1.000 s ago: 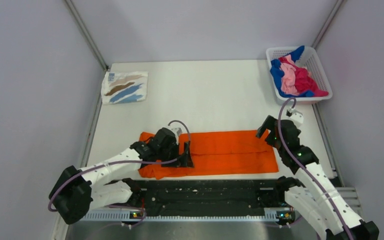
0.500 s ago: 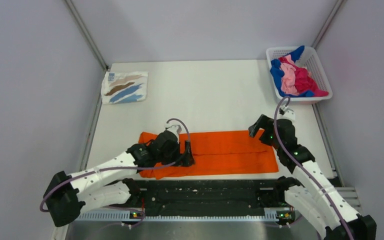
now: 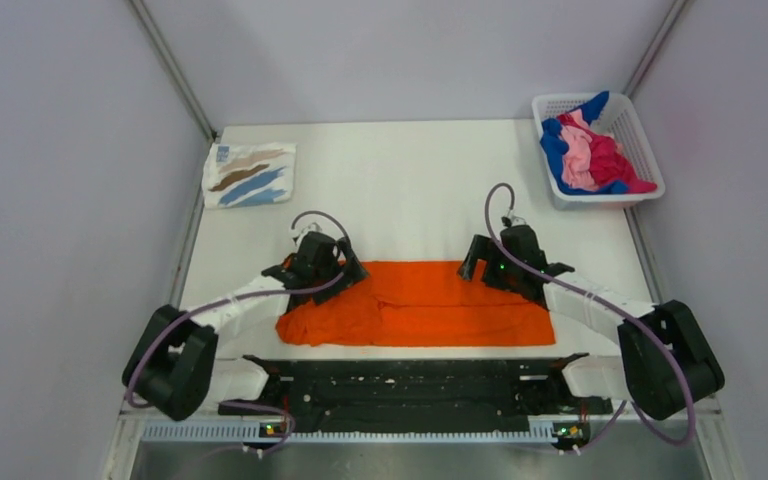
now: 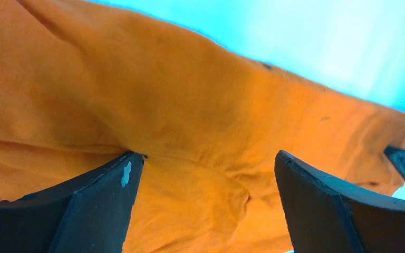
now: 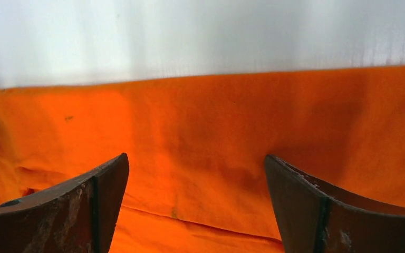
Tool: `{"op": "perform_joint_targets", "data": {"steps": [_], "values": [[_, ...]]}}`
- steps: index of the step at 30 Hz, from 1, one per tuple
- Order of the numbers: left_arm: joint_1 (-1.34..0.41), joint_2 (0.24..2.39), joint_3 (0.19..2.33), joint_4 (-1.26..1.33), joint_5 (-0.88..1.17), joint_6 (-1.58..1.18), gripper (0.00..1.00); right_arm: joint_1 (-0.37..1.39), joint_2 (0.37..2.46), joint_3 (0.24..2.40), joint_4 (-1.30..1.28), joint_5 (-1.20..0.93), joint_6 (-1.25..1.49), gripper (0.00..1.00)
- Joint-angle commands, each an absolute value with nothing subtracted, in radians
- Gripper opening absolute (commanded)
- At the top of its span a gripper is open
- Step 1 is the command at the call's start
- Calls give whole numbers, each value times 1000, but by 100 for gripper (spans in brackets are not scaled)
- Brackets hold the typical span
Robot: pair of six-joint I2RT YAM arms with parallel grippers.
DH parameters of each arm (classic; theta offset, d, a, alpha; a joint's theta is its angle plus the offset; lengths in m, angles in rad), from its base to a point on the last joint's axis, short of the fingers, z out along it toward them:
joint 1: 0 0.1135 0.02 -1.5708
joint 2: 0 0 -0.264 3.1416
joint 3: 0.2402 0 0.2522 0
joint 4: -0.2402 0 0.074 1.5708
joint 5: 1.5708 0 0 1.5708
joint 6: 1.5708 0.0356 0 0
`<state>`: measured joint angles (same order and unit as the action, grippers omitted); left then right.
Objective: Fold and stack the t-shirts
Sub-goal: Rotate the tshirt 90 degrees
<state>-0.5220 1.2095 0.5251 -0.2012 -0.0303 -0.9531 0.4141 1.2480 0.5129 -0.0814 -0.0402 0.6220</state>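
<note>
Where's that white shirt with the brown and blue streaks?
Top view: the streaked white shirt lies folded at the far left corner of the table, apart from the orange shirt.

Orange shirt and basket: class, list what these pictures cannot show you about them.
- Orange shirt: parts of its far edge, top view, under the left claw and right claw.
- Its outline, wrist views: cut off by frame edges.
- Basket: number of shirts, top view, tangled and small.

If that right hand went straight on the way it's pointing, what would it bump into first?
Most likely the bright orange cloth t-shirt: it lies spread just ahead of the open right hand, though depth is unclear.
</note>
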Motion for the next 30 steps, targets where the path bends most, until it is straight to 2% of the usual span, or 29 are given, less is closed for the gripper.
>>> {"op": "perform_joint_targets", "data": {"steps": [1, 6, 10, 13, 16, 18, 21, 30], "values": [[-473, 1413, 640, -55, -70, -931, 99, 441, 1289, 546, -17, -61, 632, 99], [-423, 1712, 969, -98, -80, -885, 99, 482, 1300, 501, -39, -92, 644, 99], [-415, 2059, 1434, -195, -107, -841, 99, 581, 1289, 480, -88, -119, 668, 99], [-413, 2326, 1824, -231, -18, -844, 99, 667, 1282, 479, -75, -153, 664, 99], [-414, 2539, 2100, -115, 226, -923, 99, 721, 1309, 493, -46, -181, 625, 99], [-425, 2612, 2181, 6, 286, -969, 99, 739, 1328, 506, -27, -194, 610, 99], [-437, 2666, 2207, 116, 184, -1016, 99, 751, 1341, 521, 20, -201, 597, 99], [-435, 2831, 2413, 196, 223, -1133, 99, 772, 1394, 624, 44, -201, 548, 99]]}}
